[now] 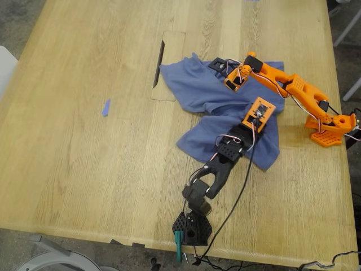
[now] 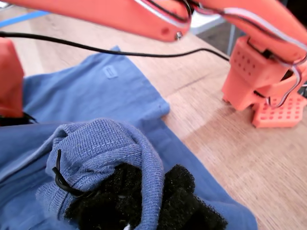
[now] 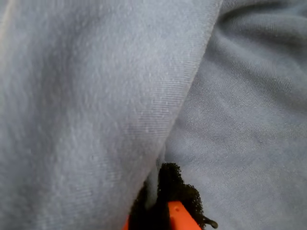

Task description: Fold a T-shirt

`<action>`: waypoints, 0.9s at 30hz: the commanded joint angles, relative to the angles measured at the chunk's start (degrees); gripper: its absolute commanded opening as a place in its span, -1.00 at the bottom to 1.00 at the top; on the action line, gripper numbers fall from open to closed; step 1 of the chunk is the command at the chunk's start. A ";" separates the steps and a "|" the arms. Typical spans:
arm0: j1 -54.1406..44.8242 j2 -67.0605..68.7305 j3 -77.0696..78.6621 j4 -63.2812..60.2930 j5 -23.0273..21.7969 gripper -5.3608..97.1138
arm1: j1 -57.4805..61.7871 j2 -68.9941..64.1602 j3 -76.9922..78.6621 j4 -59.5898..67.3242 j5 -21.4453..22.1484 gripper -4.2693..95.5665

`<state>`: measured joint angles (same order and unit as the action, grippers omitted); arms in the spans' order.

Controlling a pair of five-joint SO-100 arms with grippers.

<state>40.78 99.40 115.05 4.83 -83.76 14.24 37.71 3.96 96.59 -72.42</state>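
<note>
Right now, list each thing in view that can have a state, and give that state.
T-shirt: crumpled and bunched on the table, not folded.
My first hand: shut on a bunched edge of the T-shirt.
My second hand: down against the T-shirt; open or shut cannot be told.
Blue scrap: lying loose on the table, apart from the T-shirt.

T-shirt (image 1: 217, 110): crumpled on the table (image 1: 84, 169), toward the exterior view's right. Small scrap (image 1: 105, 107): on the table, well apart to the exterior view's left of the T-shirt. Two arms lie over the T-shirt, one base at the near edge, one at the exterior view's right.
</note>
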 commanded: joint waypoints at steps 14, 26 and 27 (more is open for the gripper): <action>10.11 -24.96 -25.14 -10.20 -2.90 -0.90 | 2.29 -2.81 -7.65 0.00 0.18 -0.92; 12.83 -32.34 -28.92 -8.09 -8.26 -0.90 | 3.96 -7.91 -11.95 -0.09 0.26 -0.92; 12.92 -32.87 -29.27 -7.56 -8.53 -0.90 | 4.13 -8.17 -11.95 -0.18 0.26 -0.92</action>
<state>44.91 64.95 92.02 -2.81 -90.88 16.79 28.92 -4.13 96.77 -72.51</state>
